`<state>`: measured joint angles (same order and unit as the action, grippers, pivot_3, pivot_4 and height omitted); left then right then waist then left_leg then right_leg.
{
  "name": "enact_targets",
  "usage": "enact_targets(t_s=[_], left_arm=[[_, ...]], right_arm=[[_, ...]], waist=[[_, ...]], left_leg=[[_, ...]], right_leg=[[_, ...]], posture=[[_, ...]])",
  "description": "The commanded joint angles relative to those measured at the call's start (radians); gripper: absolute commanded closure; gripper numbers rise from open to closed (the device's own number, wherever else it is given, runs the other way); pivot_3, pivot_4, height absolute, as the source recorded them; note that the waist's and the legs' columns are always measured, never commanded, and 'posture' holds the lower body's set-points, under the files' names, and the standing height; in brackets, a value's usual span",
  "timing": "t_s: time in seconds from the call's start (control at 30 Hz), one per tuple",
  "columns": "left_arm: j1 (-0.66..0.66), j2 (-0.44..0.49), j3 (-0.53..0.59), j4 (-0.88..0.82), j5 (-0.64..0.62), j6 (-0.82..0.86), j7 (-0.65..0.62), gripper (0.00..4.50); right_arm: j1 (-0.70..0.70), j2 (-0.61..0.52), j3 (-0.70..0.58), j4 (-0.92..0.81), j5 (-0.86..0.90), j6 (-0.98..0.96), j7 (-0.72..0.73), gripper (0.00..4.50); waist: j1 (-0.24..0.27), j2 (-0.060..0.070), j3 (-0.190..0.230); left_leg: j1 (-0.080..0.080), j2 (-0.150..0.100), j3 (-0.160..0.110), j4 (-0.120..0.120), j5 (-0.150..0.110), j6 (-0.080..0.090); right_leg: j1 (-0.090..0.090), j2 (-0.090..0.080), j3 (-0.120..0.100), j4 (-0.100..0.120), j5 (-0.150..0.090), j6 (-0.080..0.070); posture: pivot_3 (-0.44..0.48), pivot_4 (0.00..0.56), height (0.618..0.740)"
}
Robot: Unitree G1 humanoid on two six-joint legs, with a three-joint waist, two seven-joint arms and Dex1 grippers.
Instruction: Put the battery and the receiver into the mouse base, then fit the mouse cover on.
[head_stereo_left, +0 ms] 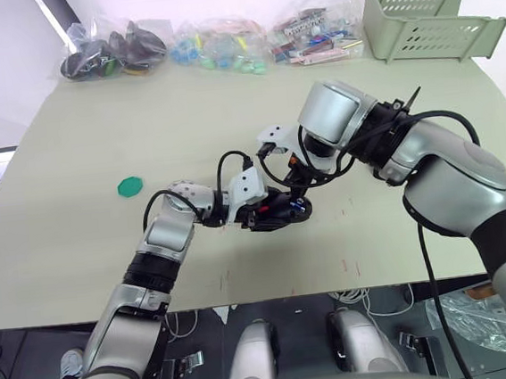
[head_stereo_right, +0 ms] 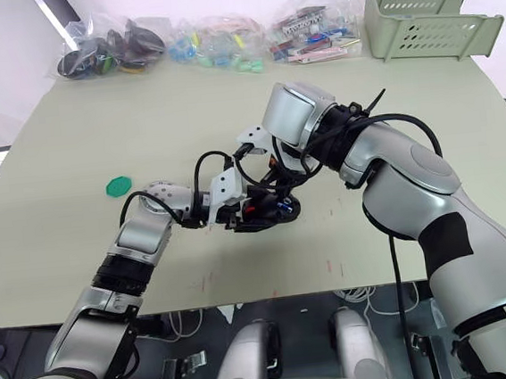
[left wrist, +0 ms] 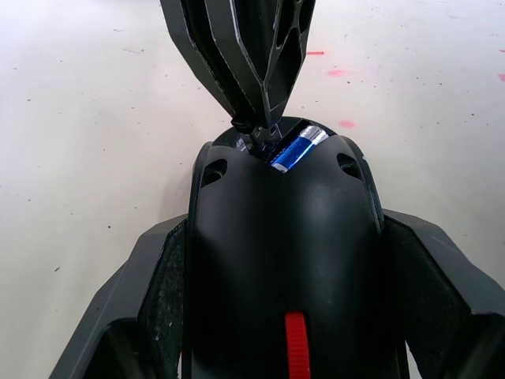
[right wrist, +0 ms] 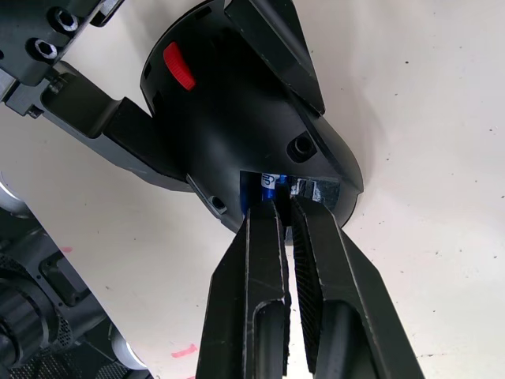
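My left gripper (head_stereo_left: 262, 212) is shut on the mouse base (left wrist: 276, 237), a black oval body with a red scroll wheel, held just above the table. The blue battery (left wrist: 293, 150) lies in the open compartment at the base's far end. My right gripper (right wrist: 282, 207) comes down from the right with its fingers nearly together. Its tips are at the compartment's edge beside the battery, pinching a tiny dark piece with a pale end, the receiver (left wrist: 254, 140). The mouse cover is out of view.
A round green disc (head_stereo_left: 130, 185) lies on the table to the left. Clear bags of small parts (head_stereo_left: 221, 45) line the far edge. A pale green basket stands at the far right corner.
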<state>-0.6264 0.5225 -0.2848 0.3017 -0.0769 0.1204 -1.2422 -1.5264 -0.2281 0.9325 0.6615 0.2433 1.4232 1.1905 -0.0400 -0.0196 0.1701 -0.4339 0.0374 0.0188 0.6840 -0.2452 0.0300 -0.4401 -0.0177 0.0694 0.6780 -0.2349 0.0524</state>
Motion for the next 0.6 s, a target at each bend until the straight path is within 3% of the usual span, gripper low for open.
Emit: enact_targets(t_s=[0.03, 0.6], left_arm=[[-0.016, -0.007, 0.004, -0.003, 0.002, -0.006, 0.009, 1.57], [-0.015, -0.005, 0.006, -0.002, 0.002, -0.004, 0.01, 1.57]], right_arm=[[-0.001, -0.006, -0.021, -0.018, -0.002, -0.005, 0.0, 4.5], [0.012, -0.012, -0.017, 0.005, -0.023, -0.02, -0.002, 4.5]], waist=[[0.0, 0.0, 0.0], [0.0, 0.0, 0.0]], left_leg=[[0.0, 0.0, 0.0, 0.0, 0.0, 0.0], [0.0, 0.0, 0.0, 0.0, 0.0, 0.0]], right_leg=[[0.0, 0.0, 0.0, 0.0, 0.0, 0.0], [0.0, 0.0, 0.0, 0.0, 0.0, 0.0]], posture=[[0.0, 0.15, 0.74], [0.0, 0.15, 0.74]])
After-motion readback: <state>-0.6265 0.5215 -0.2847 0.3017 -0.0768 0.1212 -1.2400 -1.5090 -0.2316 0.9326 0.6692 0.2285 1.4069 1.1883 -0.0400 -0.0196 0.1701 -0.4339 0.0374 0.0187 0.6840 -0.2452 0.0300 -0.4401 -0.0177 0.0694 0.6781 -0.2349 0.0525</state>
